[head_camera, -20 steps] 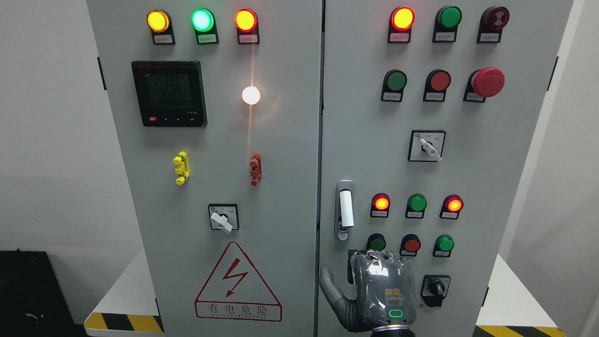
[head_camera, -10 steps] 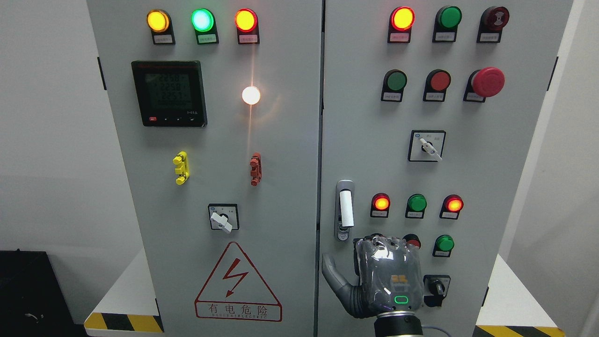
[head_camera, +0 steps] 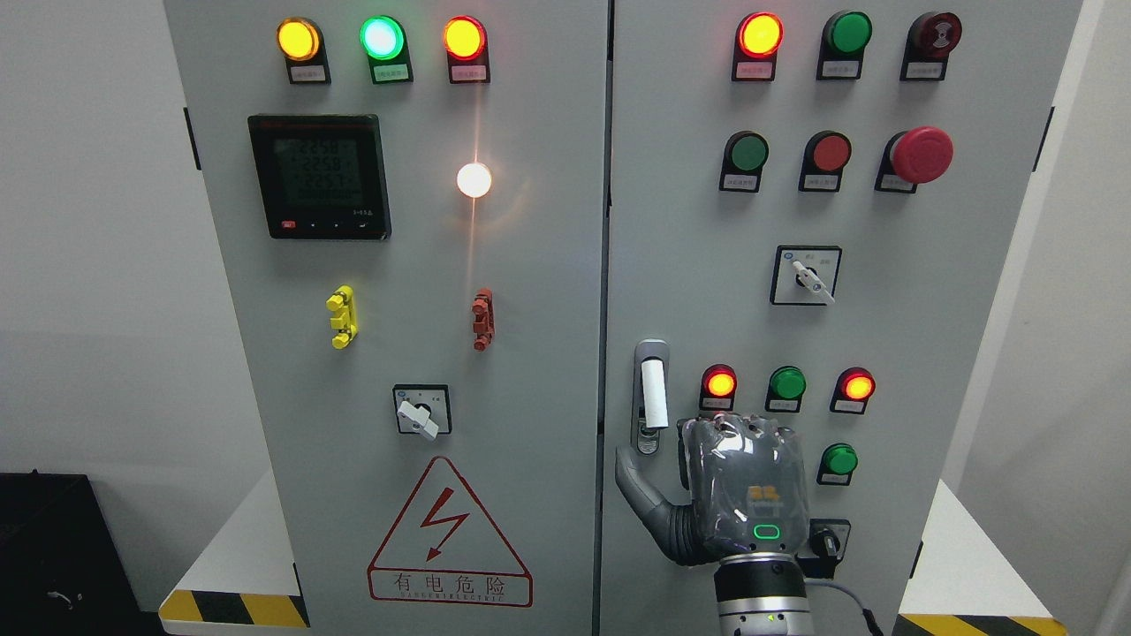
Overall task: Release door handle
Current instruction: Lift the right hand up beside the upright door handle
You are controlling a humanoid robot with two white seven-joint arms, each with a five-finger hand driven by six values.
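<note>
The door handle (head_camera: 652,393) is a white lever in a silver plate with a keyhole below it, standing upright at the left edge of the right cabinet door (head_camera: 928,291). My right hand (head_camera: 707,468), grey under a clear cover, rises from the bottom edge just below and right of the handle. Its back faces me and the thumb (head_camera: 629,473) is spread out to the left, under the keyhole. It is open, holds nothing and is clear of the lever. The left arm is out of view.
Lit and unlit pilot lamps and push buttons (head_camera: 786,385) surround the hand, and a black selector switch (head_camera: 826,541) is partly hidden behind it. A red mushroom button (head_camera: 921,155) juts out higher up. The left door (head_camera: 530,397) carries a meter (head_camera: 319,176) and a warning triangle (head_camera: 449,534).
My right hand has moved upward and slightly right along the right door, nearer to the handle, now covering the lower green and red buttons. The thumb has stayed spread.
</note>
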